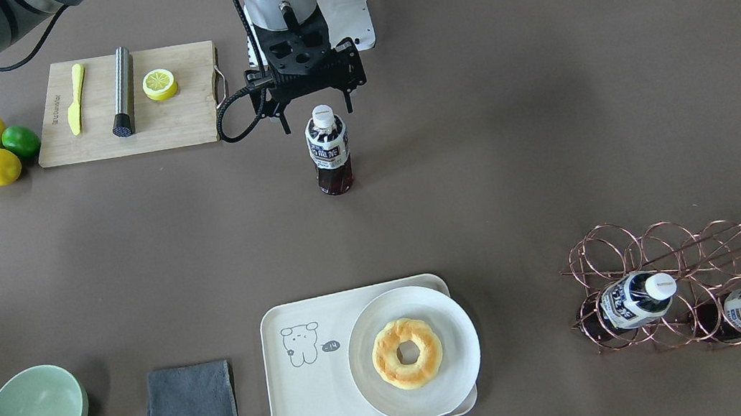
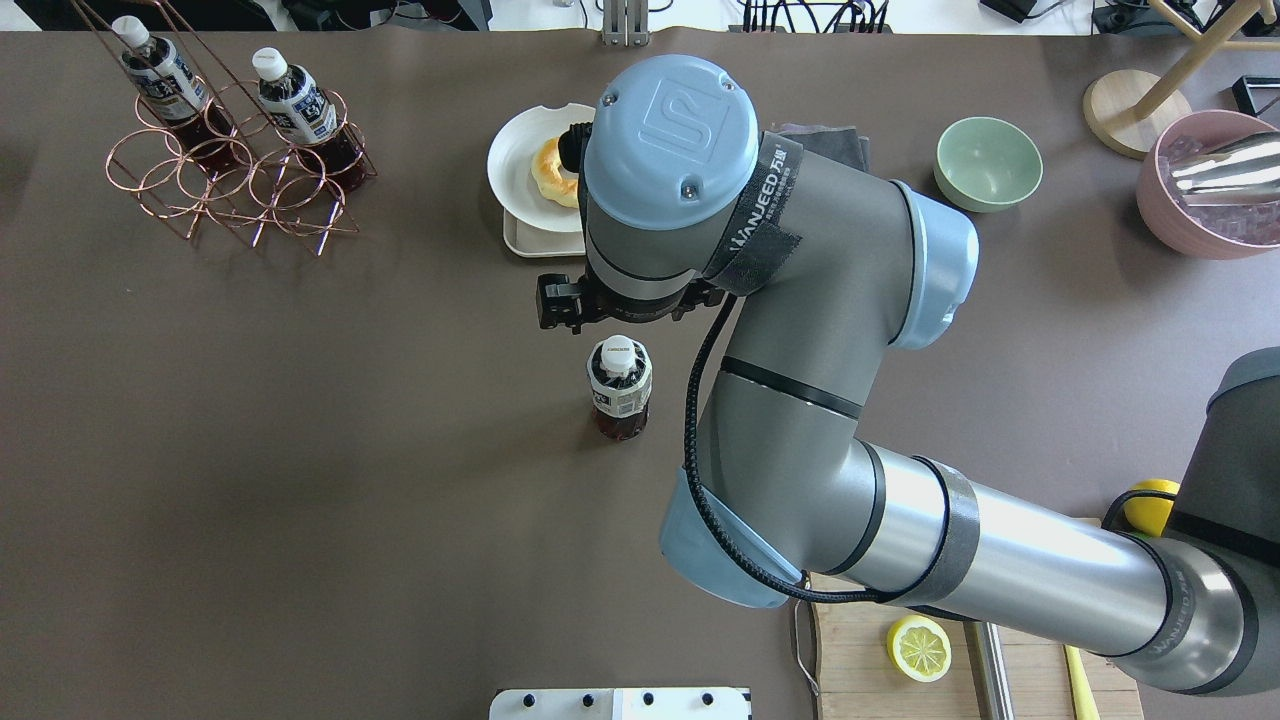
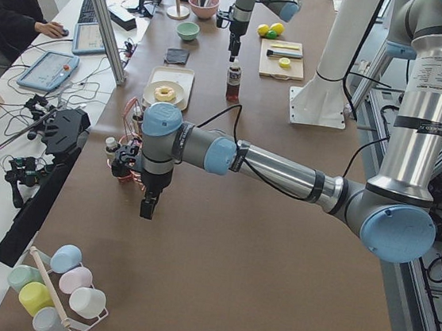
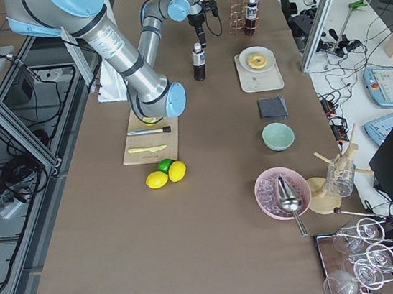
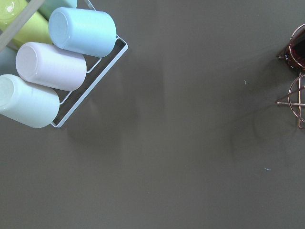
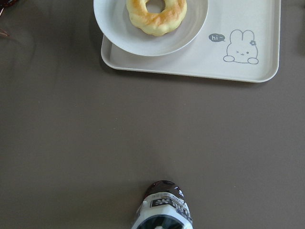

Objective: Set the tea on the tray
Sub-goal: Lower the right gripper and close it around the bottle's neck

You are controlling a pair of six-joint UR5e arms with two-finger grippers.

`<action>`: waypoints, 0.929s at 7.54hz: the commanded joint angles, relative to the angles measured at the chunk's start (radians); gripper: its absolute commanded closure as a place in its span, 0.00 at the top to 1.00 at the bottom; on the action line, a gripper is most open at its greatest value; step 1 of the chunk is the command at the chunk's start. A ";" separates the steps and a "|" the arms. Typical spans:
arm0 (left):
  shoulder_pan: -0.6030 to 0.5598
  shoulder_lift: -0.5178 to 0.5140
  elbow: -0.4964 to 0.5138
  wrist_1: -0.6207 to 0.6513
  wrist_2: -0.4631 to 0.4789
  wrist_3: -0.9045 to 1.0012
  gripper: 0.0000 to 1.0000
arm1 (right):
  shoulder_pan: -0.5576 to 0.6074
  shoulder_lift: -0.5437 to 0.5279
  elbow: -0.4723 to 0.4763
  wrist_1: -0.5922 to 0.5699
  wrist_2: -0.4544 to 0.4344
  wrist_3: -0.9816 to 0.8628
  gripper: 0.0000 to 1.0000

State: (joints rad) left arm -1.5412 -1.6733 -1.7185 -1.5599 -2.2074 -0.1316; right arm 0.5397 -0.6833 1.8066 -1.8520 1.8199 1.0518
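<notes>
The tea bottle (image 1: 329, 152) stands upright and free on the brown table, mid-table, well short of the tray; it also shows at the bottom edge of the right wrist view (image 6: 163, 210). My right gripper (image 1: 319, 121) hangs just above its white cap, fingers spread, holding nothing. The cream tray (image 1: 310, 398) with a line-drawn animal lies at the table's far edge; a round white plate (image 1: 460, 384) with a doughnut (image 1: 407, 352) covers part of it. My left gripper (image 3: 146, 205) hangs near a copper wire rack (image 3: 125, 163); I cannot tell if it is open or shut.
The copper rack (image 1: 682, 258) holds two like bottles (image 1: 634, 300). A wooden cutting board (image 1: 184, 118) with knife, metal cylinder and lemon half lies near the robot, lemons and a lime (image 1: 20, 141) beside it. A green bowl (image 1: 35, 415) and grey cloth (image 1: 190, 407) lie to one side of the tray.
</notes>
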 commanded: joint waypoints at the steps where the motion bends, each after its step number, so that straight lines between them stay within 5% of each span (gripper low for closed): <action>1: 0.001 -0.006 0.008 0.000 0.000 0.000 0.97 | -0.014 -0.009 -0.013 0.017 -0.002 0.026 0.89; 3: 0.001 -0.006 0.008 0.000 0.000 0.000 0.97 | -0.015 -0.015 -0.010 0.008 -0.002 0.027 0.79; 7: 0.001 -0.009 0.016 -0.002 0.000 0.001 0.97 | -0.030 -0.015 -0.009 0.007 -0.005 0.071 0.79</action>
State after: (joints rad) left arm -1.5411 -1.6816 -1.7049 -1.5608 -2.2065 -0.1308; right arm 0.5157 -0.6968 1.7984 -1.8427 1.8169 1.1123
